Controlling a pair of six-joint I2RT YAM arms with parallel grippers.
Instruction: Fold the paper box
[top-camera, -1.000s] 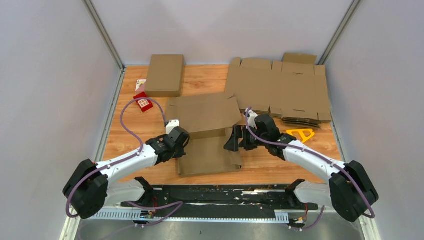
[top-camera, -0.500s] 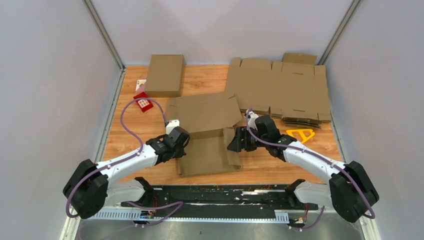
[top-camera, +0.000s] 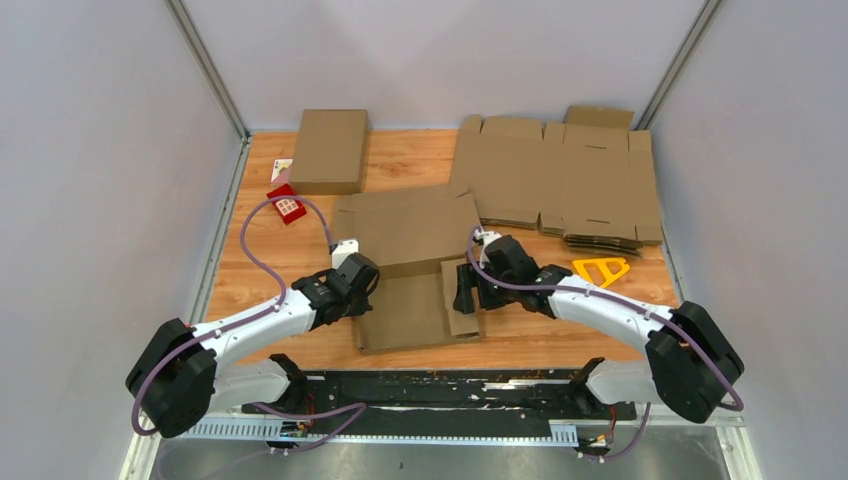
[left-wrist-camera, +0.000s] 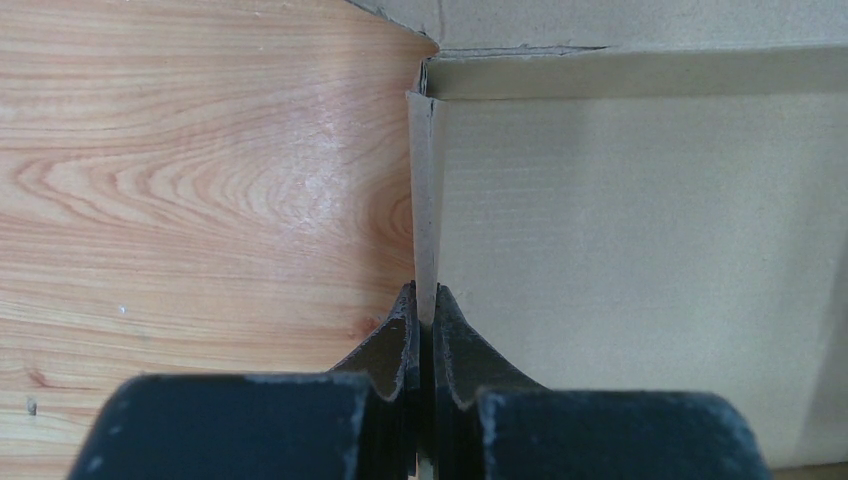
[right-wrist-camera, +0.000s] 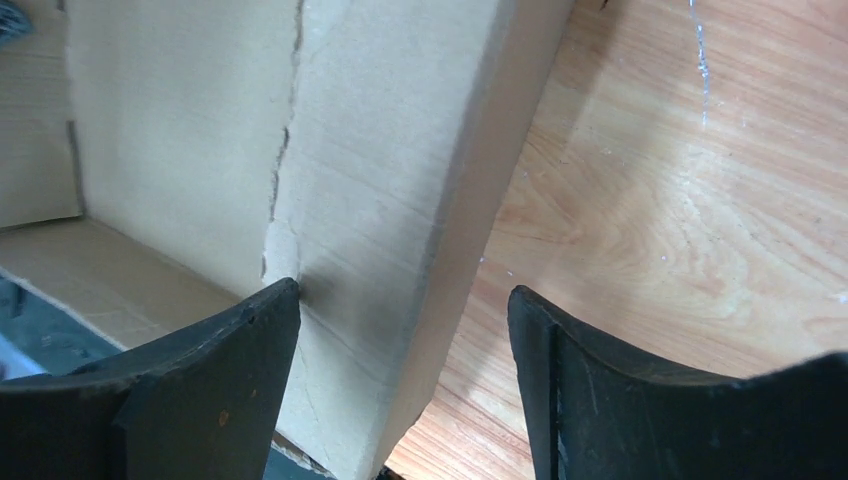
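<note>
Left of the middle of the table (top-camera: 400, 160), the left gripper (left-wrist-camera: 424, 305) is pinched tight on the thin upright edge of the left side flap of the paper box (top-camera: 415, 250). The box sits at the table's centre with both side walls raised. It looks light and matte brown, stiff across each corrugated panel and willing to hinge only at its creases. It would likely buckle or tear if pulled mid-panel, so holds belong at flap edges close to a crease. Right of the table's middle, the right gripper (right-wrist-camera: 402, 296) stands with jaws apart astride the right wall, one finger against its inner face and the other clear of the outer. That wall's surface paper is cracked along a ragged vertical line, probably a weak spot. The table is glossy, grained wood.
</note>
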